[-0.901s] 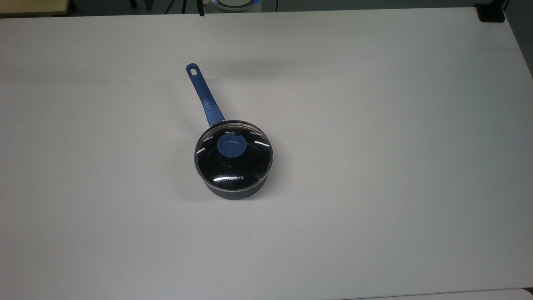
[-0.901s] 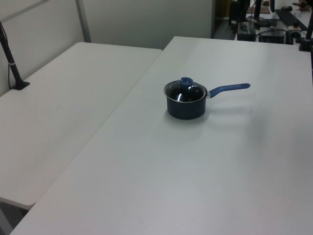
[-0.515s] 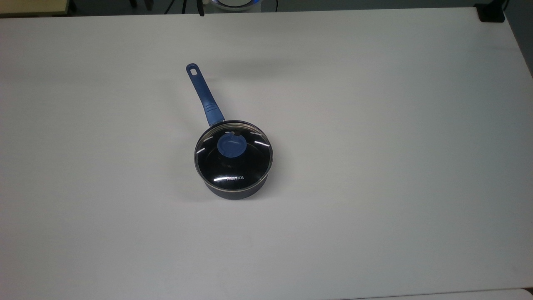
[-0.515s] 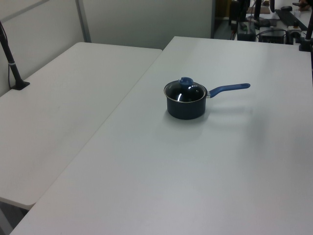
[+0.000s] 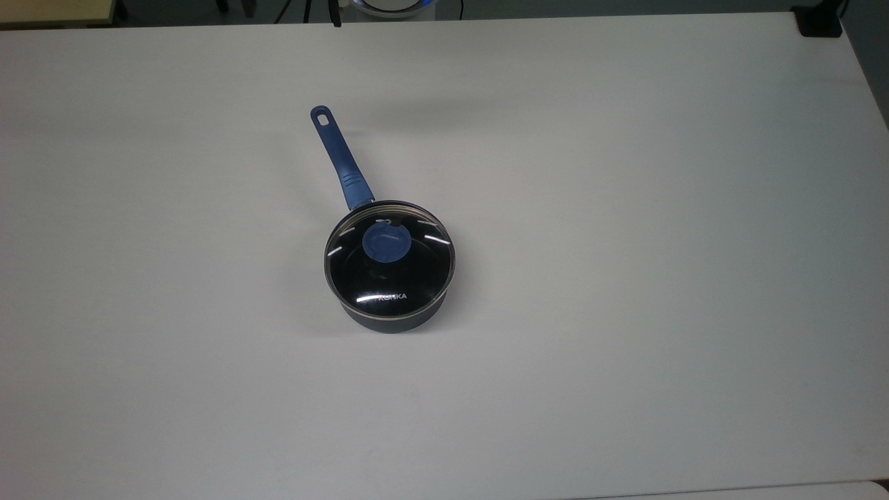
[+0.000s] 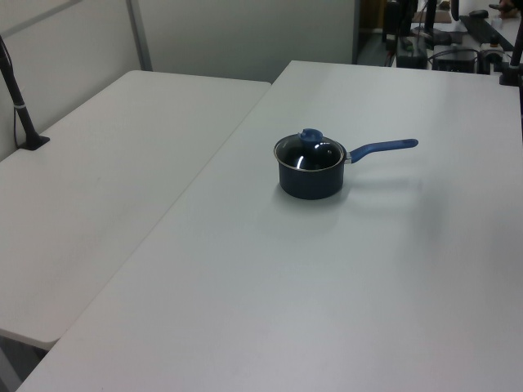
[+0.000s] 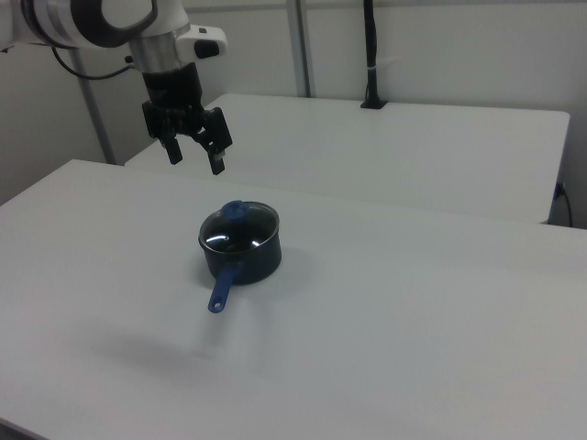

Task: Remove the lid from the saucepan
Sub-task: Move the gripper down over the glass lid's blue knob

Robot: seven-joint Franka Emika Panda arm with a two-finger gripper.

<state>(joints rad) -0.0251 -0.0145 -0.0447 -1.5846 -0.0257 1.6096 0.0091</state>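
The dark navy saucepan (image 5: pixel 396 321) (image 6: pixel 310 182) (image 7: pixel 252 263) stands near the middle of the white table (image 5: pixel 625 278), its long blue handle (image 5: pixel 338 158) (image 6: pixel 382 148) (image 7: pixel 223 289) pointing toward the top view's upper left. The clear glass lid (image 5: pixel 389 278) (image 6: pixel 309 154) (image 7: pixel 240 225) sits on it, with its blue knob (image 5: pixel 385 244) (image 6: pixel 310 136) (image 7: pixel 235 211) at the centre. In the right view my gripper (image 7: pixel 195 159) hangs open in the air, high above the table and to the upper left of the pan, touching nothing.
A second white table (image 6: pixel 98 188) (image 7: pixel 413 156) adjoins this one. A black pole on a clamp (image 6: pixel 20 106) (image 7: pixel 371 55) stands on it. Dark equipment (image 6: pixel 433 41) sits beyond the table's far end in the left view.
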